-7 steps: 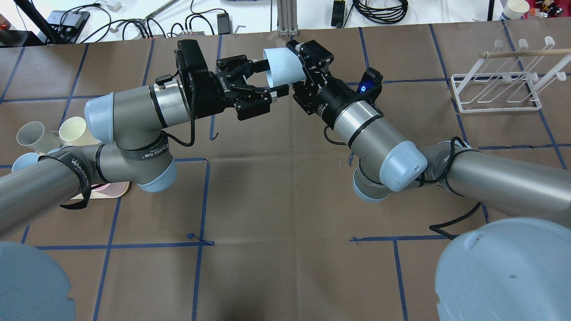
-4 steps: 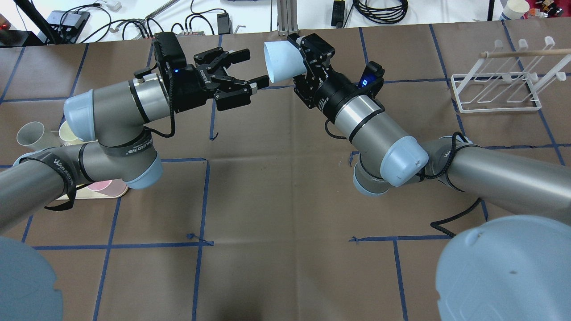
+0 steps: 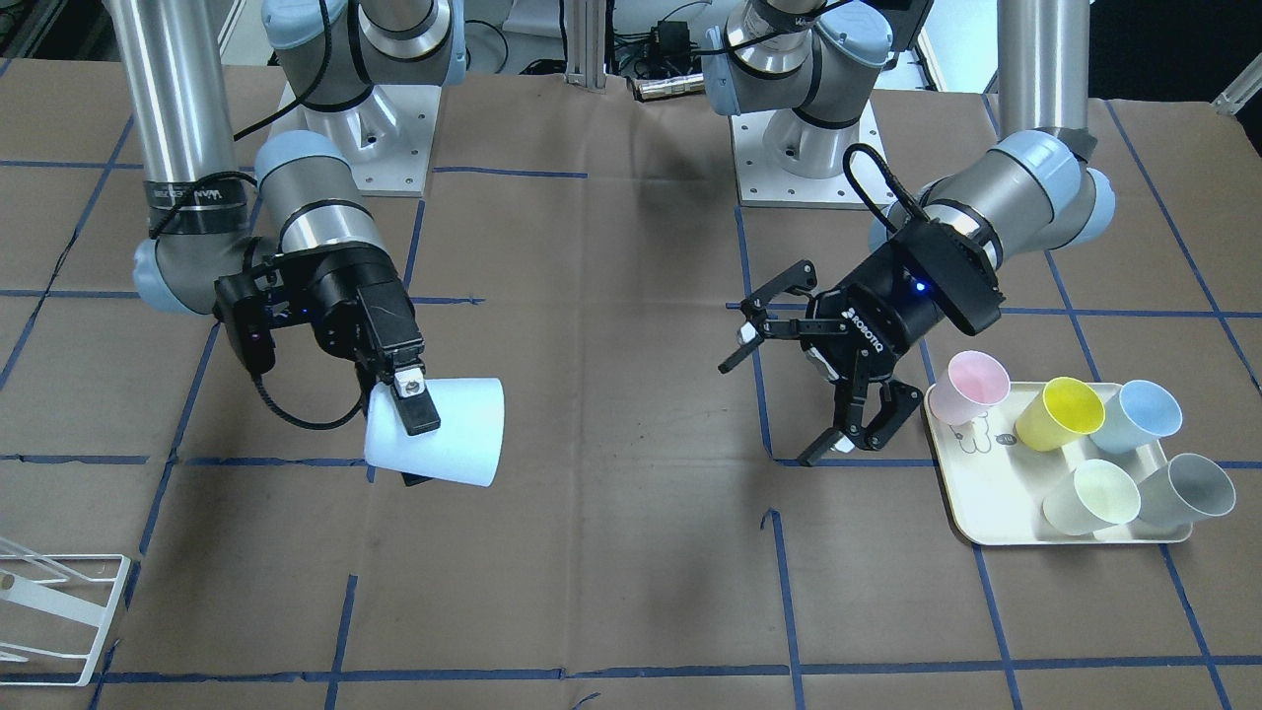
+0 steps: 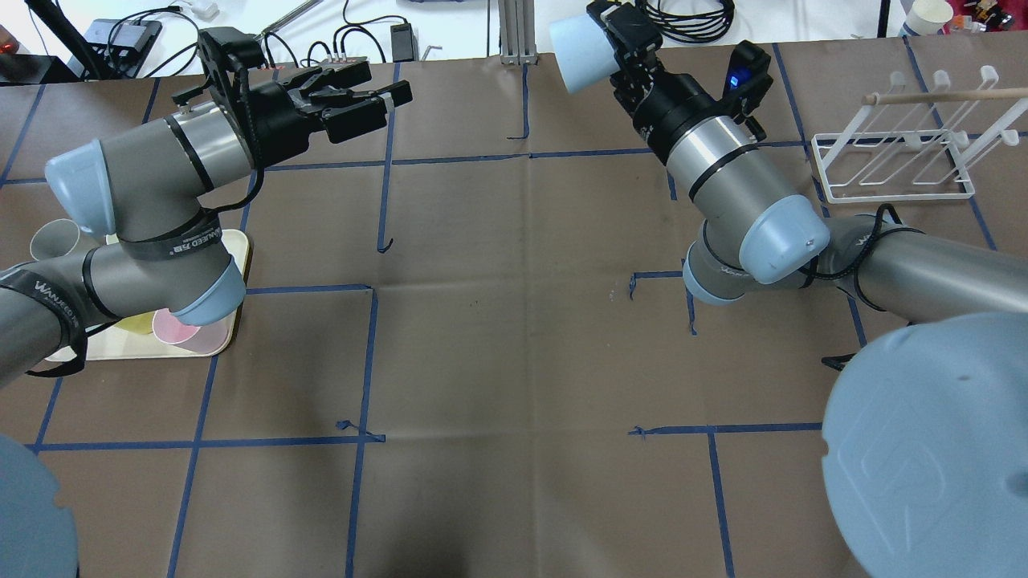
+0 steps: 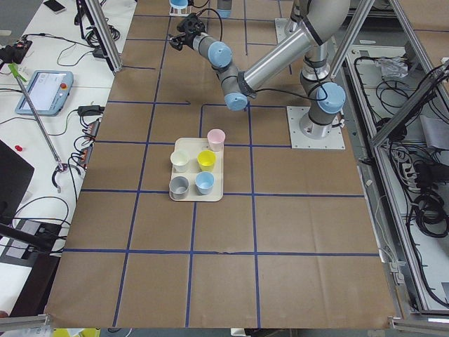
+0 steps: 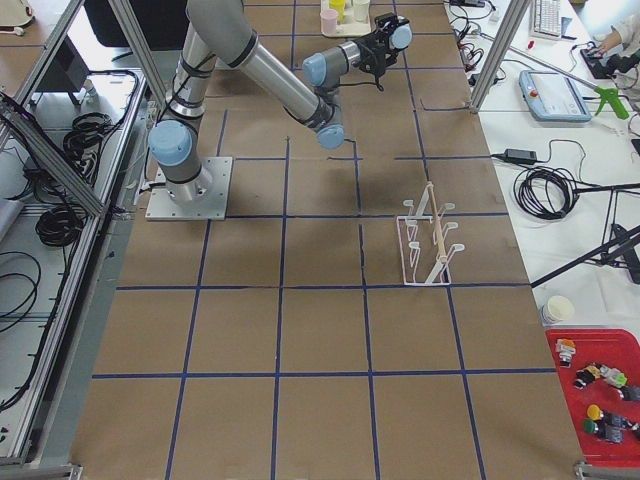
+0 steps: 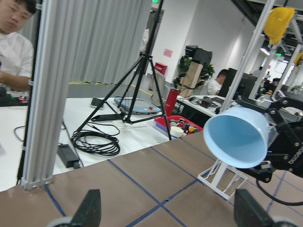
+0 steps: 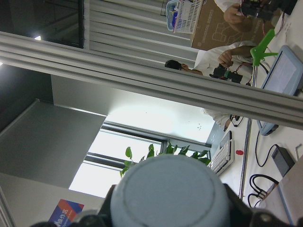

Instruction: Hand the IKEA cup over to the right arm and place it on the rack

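cup (image 3: 463, 434) in right hand (image 3: 418, 446), blue interior facing left wrist view

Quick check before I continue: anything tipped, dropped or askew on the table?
Nothing stands out. The right gripper holds the pale blue cup sideways, the left gripper is open and empty, five cups stand upright on the tray, the rack stands square.

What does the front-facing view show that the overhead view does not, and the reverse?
Only front-facing: the pink cup, yellow cup, blue cup, pale cup and grey cup, all unhidden on the tray. Only overhead: the whole rack and its wooden rod. Both: the right claw shut on the IKEA cup; the left claw open, empty.
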